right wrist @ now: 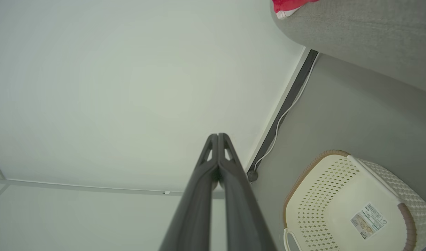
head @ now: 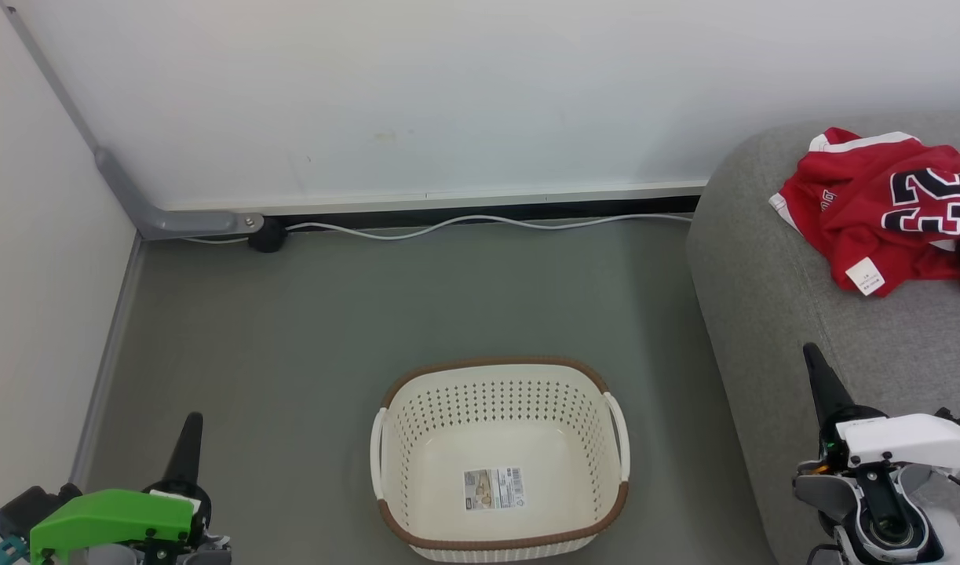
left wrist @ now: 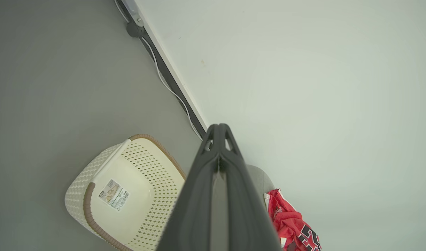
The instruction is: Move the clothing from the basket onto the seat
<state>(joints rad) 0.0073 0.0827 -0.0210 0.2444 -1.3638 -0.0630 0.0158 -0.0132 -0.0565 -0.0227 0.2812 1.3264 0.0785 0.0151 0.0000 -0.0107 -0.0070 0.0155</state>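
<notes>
The red clothing (head: 888,208), a jersey with "23" and white trim, lies crumpled on the grey seat (head: 770,314) at the right. The cream basket (head: 499,459) with its brown rim stands on the floor, with just a sticker label at its bottom. My left gripper (head: 187,431) is shut at the lower left, well left of the basket, holding nothing. My right gripper (head: 815,369) is shut over the seat's front edge, below the jersey. In the left wrist view the shut left gripper (left wrist: 218,129) points past the basket (left wrist: 129,195) and clothing (left wrist: 293,225). Right wrist view: the shut right gripper (right wrist: 218,137), the basket (right wrist: 341,195), the seat (right wrist: 366,38), the clothing (right wrist: 287,6).
A white cable (head: 480,224) runs along the dark baseboard under the white wall. A grey conduit (head: 158,220) comes down the left corner to a black plug (head: 268,234). Grey floor (head: 307,329) surrounds the basket.
</notes>
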